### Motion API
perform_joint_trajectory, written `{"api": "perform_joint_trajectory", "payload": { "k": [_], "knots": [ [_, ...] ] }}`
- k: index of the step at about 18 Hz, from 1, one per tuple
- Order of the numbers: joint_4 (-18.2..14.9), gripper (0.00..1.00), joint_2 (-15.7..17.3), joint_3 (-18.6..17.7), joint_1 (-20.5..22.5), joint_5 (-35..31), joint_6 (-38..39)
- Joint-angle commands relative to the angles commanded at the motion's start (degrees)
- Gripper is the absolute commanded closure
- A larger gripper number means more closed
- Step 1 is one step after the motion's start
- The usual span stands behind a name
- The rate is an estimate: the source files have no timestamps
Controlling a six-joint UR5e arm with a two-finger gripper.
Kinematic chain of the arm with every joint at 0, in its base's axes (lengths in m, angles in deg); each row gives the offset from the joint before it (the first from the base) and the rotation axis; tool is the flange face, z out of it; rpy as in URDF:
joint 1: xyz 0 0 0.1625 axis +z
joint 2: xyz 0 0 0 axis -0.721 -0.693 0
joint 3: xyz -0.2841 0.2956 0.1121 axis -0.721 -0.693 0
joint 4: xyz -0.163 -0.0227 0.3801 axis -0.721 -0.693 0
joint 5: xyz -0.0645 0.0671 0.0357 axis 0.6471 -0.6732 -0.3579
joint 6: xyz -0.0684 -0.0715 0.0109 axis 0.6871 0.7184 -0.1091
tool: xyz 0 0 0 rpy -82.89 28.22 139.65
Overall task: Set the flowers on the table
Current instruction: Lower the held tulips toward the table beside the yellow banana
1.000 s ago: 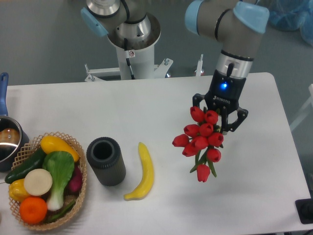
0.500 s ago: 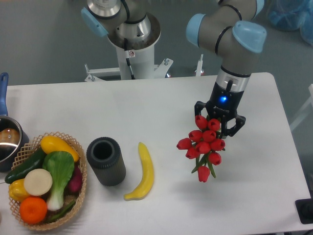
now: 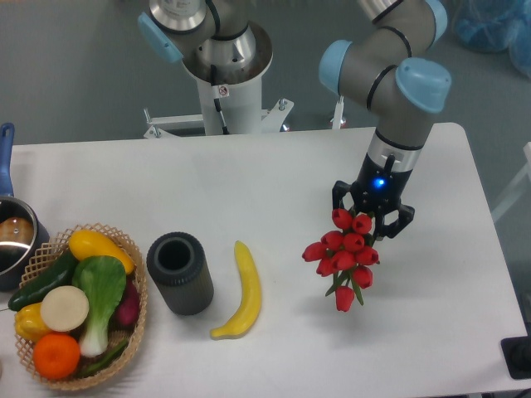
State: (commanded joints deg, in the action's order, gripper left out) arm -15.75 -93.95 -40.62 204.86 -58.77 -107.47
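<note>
While the white table (image 3: 249, 182) fills most of what we see, the arm (image 3: 398, 83) reaches down over its right half, elbow and wrist joints capped in blue. Next in size we note the wicker basket (image 3: 124, 249) at the left edge, packed with vegetables and fruit, then a dark cylindrical vase (image 3: 179, 273) standing upright just right of it, and a banana (image 3: 240, 292) lying beside the vase, apart from it. A pot (image 3: 12, 232) with a blue handle sits at the far left. The gripper (image 3: 373, 217) has its fingers closed around the flowers (image 3: 344, 255); the red buds hang bunched below the fingers, right of the banana. We cannot tell if the lowest bud touches the table.
</note>
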Motion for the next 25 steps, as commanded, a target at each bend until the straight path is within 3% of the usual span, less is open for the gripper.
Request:
{"api": "perform_joint_trajectory", "payload": {
  "k": [17, 25],
  "knots": [
    [-0.1, 0.47, -2.6, -0.6, -0.2, -0.1, -0.3],
    [-0.2, 0.47, -2.6, -3.8, -0.2, -0.2, -0.4]
  ]
}}
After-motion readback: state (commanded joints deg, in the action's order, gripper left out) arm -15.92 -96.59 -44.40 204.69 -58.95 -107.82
